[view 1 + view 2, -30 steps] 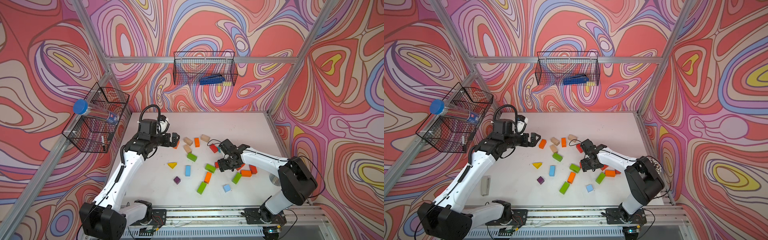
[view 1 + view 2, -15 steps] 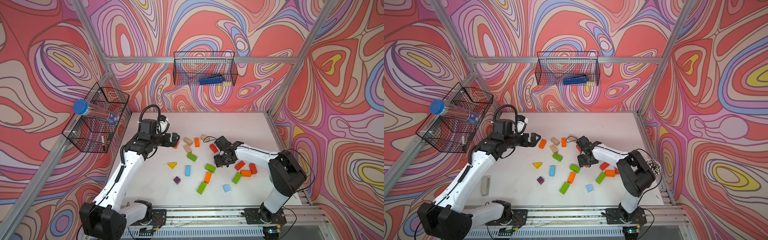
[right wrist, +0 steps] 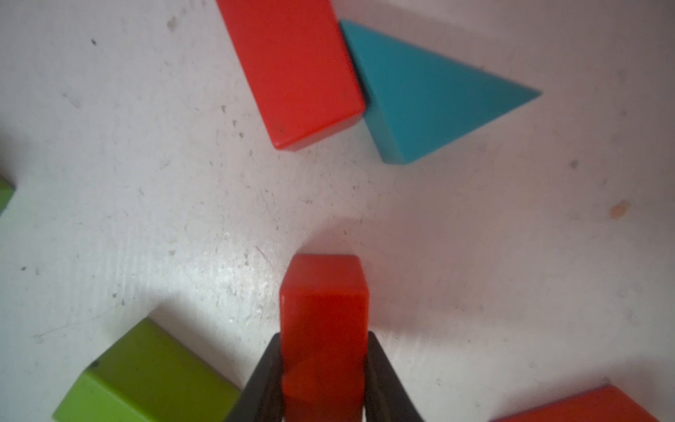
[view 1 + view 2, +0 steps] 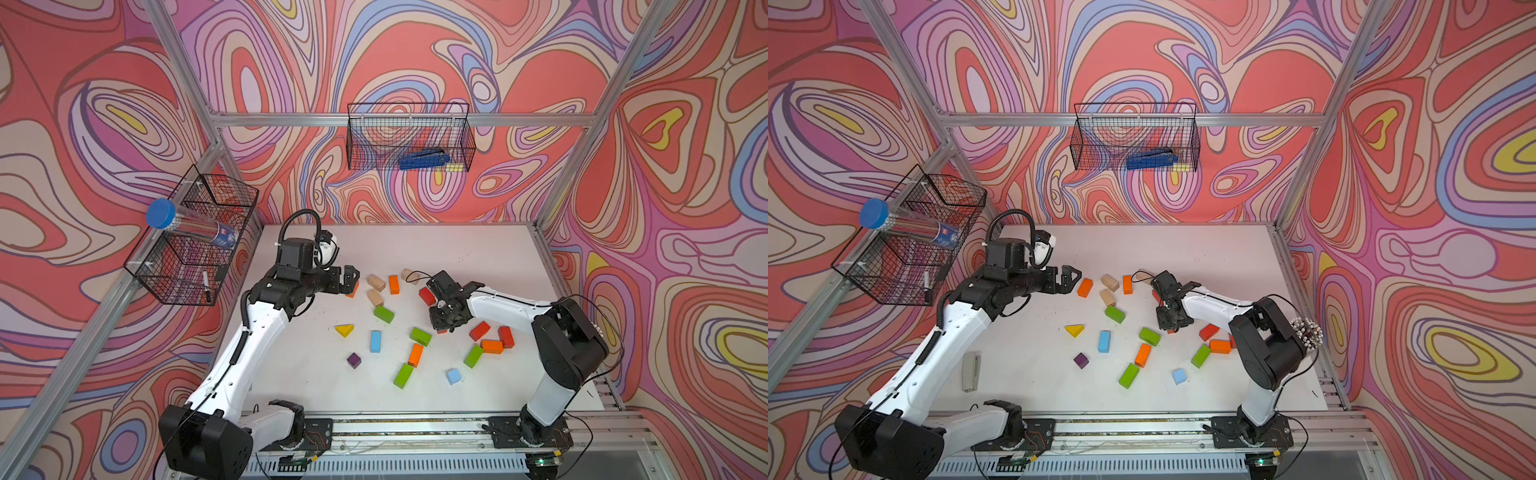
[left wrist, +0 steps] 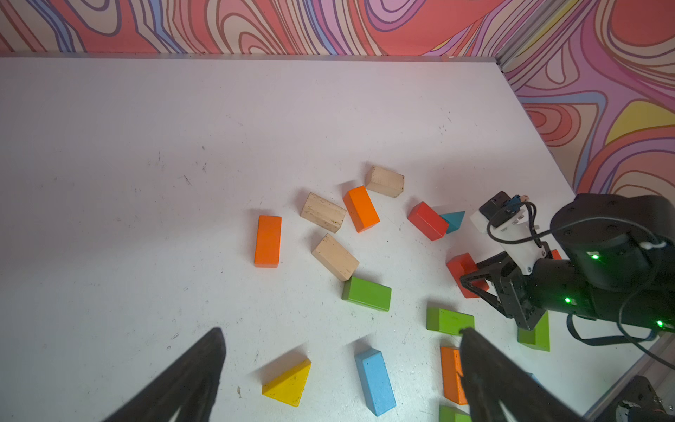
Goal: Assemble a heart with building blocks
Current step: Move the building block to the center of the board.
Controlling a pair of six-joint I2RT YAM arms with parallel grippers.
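As the right jaws are clamping the red brick point(image 3: 323, 321) near a green brick point(image 3: 146, 376) in the middle of the desk point(image 3: 146, 219), lifting straight up is looking safest, sparing its neighbours; the left jaws are hanging wide apart.

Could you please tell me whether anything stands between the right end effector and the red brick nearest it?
Nothing visible does: the right end effector is shut on the red brick, a finger on each side. The green brick lies beside it, apart.
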